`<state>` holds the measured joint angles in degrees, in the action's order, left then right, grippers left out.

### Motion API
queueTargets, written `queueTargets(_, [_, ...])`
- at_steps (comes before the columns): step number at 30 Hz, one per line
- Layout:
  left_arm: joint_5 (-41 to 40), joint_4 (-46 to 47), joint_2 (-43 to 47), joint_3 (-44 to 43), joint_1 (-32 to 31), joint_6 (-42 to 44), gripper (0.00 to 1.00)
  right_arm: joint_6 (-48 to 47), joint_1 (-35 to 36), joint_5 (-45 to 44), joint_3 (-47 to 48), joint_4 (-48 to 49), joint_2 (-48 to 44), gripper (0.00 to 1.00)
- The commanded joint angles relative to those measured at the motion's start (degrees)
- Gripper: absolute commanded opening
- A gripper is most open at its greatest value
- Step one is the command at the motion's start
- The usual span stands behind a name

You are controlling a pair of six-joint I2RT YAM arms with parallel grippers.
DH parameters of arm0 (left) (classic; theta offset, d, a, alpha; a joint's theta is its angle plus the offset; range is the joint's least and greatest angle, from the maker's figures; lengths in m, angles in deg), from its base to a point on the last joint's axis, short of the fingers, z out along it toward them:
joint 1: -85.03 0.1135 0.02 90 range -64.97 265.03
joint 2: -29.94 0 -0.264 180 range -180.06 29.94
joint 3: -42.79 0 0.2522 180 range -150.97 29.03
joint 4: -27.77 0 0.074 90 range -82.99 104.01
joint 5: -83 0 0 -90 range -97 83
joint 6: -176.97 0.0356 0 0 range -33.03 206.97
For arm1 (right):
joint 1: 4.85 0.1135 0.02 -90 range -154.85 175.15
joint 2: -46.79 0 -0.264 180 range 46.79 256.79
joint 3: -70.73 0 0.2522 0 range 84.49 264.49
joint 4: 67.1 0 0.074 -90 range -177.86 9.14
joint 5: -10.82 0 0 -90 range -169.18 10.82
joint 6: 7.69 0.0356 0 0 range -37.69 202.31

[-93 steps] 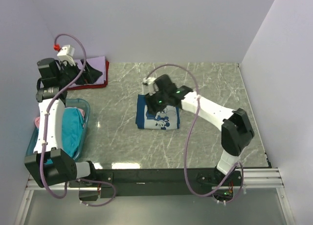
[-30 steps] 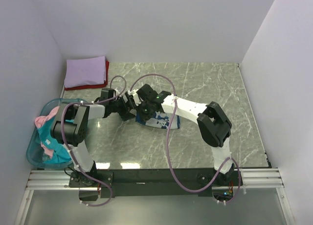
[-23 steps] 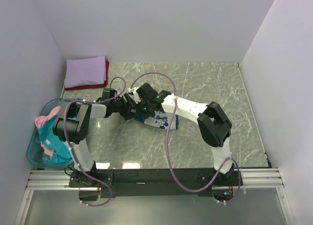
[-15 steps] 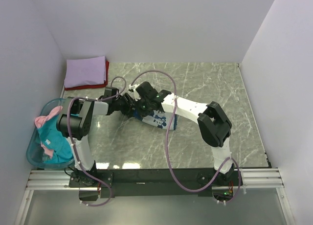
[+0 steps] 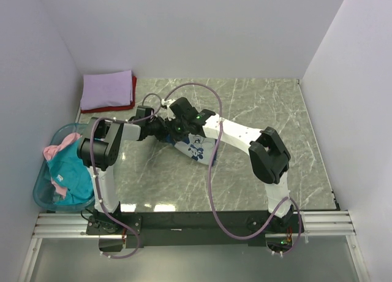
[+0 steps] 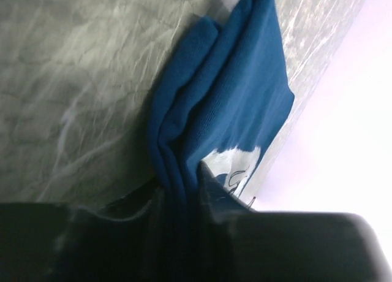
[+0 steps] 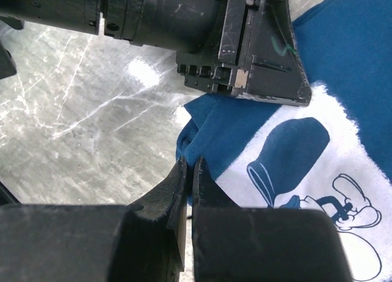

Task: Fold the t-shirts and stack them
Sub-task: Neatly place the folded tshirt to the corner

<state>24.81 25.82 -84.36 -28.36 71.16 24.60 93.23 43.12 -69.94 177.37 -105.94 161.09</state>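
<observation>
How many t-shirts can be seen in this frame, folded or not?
5: dark blue shirt at the centre; lavender shirt stacked on red shirt, back left corner; teal shirt and pink shirt in the basket, where more may lie hidden.

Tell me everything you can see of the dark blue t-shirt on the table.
The dark blue t-shirt is soft knit cloth with a white cartoon print, folded into a thick layered bundle on the marbled table, mid-left. The left gripper clamps its folded edge; the shut right gripper touches the same edge.
</observation>
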Motion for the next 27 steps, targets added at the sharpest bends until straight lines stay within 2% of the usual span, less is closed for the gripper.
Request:
queueTargets(1, [-6.59, -3.99, -3.03, -1.23, -0.55, 2.25, 0.11, 1.12, -0.06, 0.78, 2.74, 2.58, -0.75, 0.0])
queueTargets(2, [-7.98, -5.12, -2.86, -2.11, -0.55, 3.12, 0.05, 1.04, -0.15, 1.05, 2.92, 1.88, -0.57, 0.05])
queueTargets(4, [-10.0, -9.41, -2.33, -5.26, -0.63, 6.62, 0.01, 0.86, -0.15, 1.23, 2.92, 1.18, -0.74, 0.13])
queueTargets(5, [-11.41, -11.09, -2.07, -6.5, -0.63, 8.21, 0.01, 0.86, -0.24, 1.4, 2.4, 1.26, -1.09, 0.31])
queueTargets(7, [-15.54, -14.79, -1.72, -10.27, -0.63, 13.29, 0.01, 0.86, -1.03, 1.84, 0.39, 1.7, -3.02, 0.48])
queueTargets(8, [-17.12, -16.98, -1.45, -11.33, -0.63, 15.24, 0.01, 0.69, -1.47, 1.84, -0.41, 1.7, -3.81, 0.62])
queueTargets(11, [-22.13, -21.45, -1.53, -16.25, -0.63, 22.8, 0.0, 0.25, -4.1, 3.15, -3.49, 1.79, -8.11, 0.82])
queueTargets(15, [-28.28, -28.58, -4.34, -26.27, -0.63, 32.55, 0.0, -2.12, -8.05, 3.77, -6.04, -0.58, -11.99, 0.86])
queueTargets(20, [-34.07, -29.22, -6.02, -36.39, -0.02, 44.69, 0.0, -5.46, -13.5, 3.25, -10.17, -3.39, -16.03, 0.88])
queueTargets(27, [-33.58, -29.39, -9.36, -48.33, 2.52, 54.63, 0.01, -8.02, -18.78, 2.54, -14.92, -4.01, -21.13, 0.9])
